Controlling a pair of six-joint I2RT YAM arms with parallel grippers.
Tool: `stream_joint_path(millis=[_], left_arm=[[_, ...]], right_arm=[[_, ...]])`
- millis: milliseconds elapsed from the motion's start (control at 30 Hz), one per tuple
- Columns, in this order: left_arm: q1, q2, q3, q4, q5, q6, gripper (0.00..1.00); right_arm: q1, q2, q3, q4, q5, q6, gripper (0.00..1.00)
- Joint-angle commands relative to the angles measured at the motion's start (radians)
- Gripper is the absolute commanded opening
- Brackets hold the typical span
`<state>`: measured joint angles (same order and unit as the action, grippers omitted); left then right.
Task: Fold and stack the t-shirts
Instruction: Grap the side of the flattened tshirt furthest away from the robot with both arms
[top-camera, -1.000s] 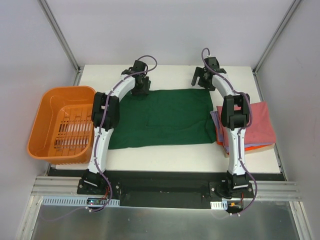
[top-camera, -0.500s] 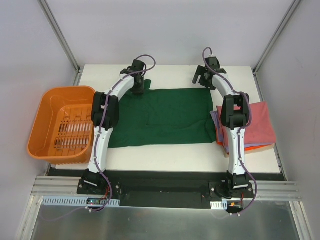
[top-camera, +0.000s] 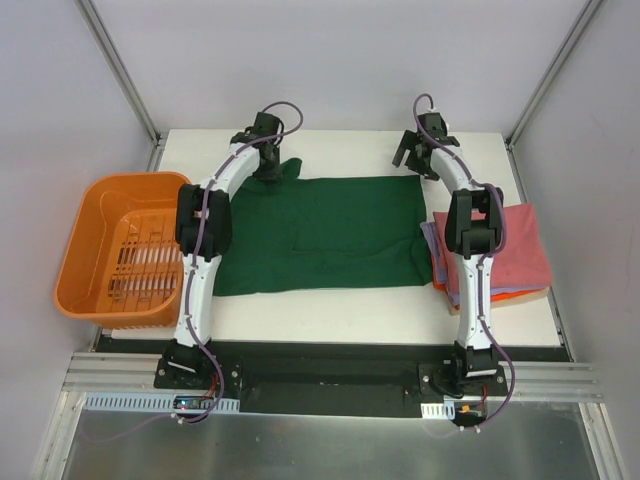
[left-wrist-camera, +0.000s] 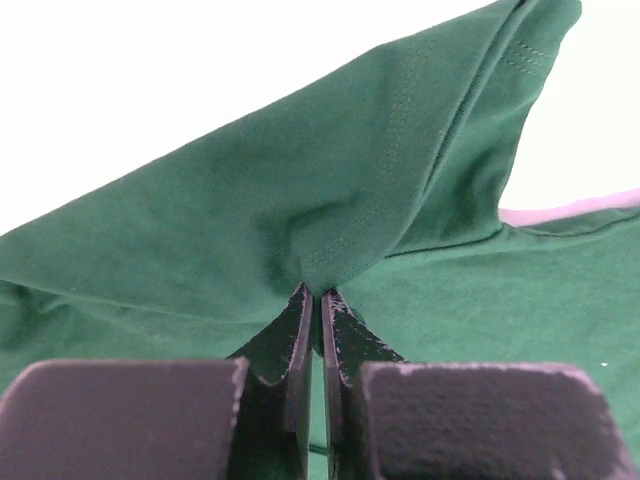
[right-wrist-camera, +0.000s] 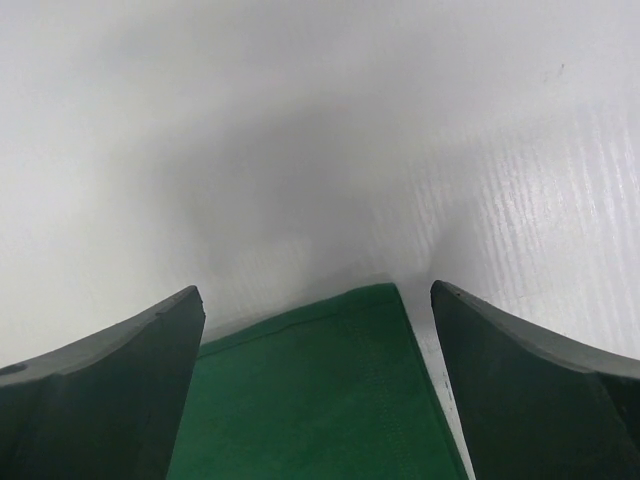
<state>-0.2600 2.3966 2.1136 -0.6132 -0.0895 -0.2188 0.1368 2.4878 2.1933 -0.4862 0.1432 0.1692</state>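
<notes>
Green shirt (top-camera: 330, 235), overhead view: spread flat on the table (top-camera: 350, 145), long axis running left to right. The basket (top-camera: 130, 182) sits off the shirt's left end. The stack of folded shirts (top-camera: 520, 255) is right up against its right end. The left gripper (top-camera: 270, 165) is on the shirt's far-left corner. The right gripper (top-camera: 412, 160) hangs just past the far-right corner, with no cloth contact that I can see.

Left wrist view: fingers (left-wrist-camera: 300, 320) pinched shut on a fold of the green hem, with the cloth tented up off the rest of the shirt.

Right wrist view: fingers (right-wrist-camera: 130, 380) spread wide and holding nothing. The shirt's corner lies between them but on the camera side, with bare table ahead.

My read: the right side is the open item. That corner sits short of the fingertips, so the right gripper would need to come back and down over it before closing.
</notes>
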Motion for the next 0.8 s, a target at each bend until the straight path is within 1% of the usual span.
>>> stream_joint_path(millis=[0,33,133,233,267,400,533,567,600,633,767], left_arm=[[0.004,-0.123,0.008,-0.017,-0.027,0.044,0.0],[0.004,-0.14,-0.001,-0.017,-0.035,0.045,0.0],[0.004,-0.171,-0.032,-0.017,-0.052,0.064,0.0],[0.005,-0.189,-0.053,-0.017,-0.075,0.065,0.0],[0.005,-0.195,-0.06,-0.017,-0.073,0.065,0.0],[0.007,-0.214,-0.083,-0.017,-0.062,0.064,0.0],[0.008,-0.228,-0.098,-0.017,-0.064,0.064,0.0],[0.008,-0.231,-0.101,-0.017,-0.062,0.067,0.0],[0.008,-0.235,-0.103,-0.017,-0.064,0.068,0.0],[0.008,-0.237,-0.106,-0.019,-0.067,0.068,0.0],[0.01,-0.254,-0.119,-0.016,-0.067,0.068,0.0]], right_arm=[[-0.035,0.019,0.051,-0.058,-0.078,-0.039,0.99],[-0.045,0.032,0.071,-0.078,-0.123,-0.045,0.99],[-0.06,0.072,0.124,-0.161,-0.192,-0.059,0.99],[-0.054,0.082,0.149,-0.183,-0.226,-0.083,0.95],[-0.051,0.079,0.146,-0.183,-0.225,-0.085,0.92],[-0.049,0.071,0.129,-0.184,-0.241,-0.076,0.74],[-0.045,0.08,0.129,-0.206,-0.278,-0.074,0.62],[-0.046,0.08,0.126,-0.207,-0.277,-0.076,0.57],[-0.045,0.077,0.122,-0.209,-0.265,-0.07,0.49],[-0.043,0.072,0.117,-0.209,-0.254,-0.066,0.44],[-0.045,0.053,0.106,-0.201,-0.18,-0.062,0.31]])
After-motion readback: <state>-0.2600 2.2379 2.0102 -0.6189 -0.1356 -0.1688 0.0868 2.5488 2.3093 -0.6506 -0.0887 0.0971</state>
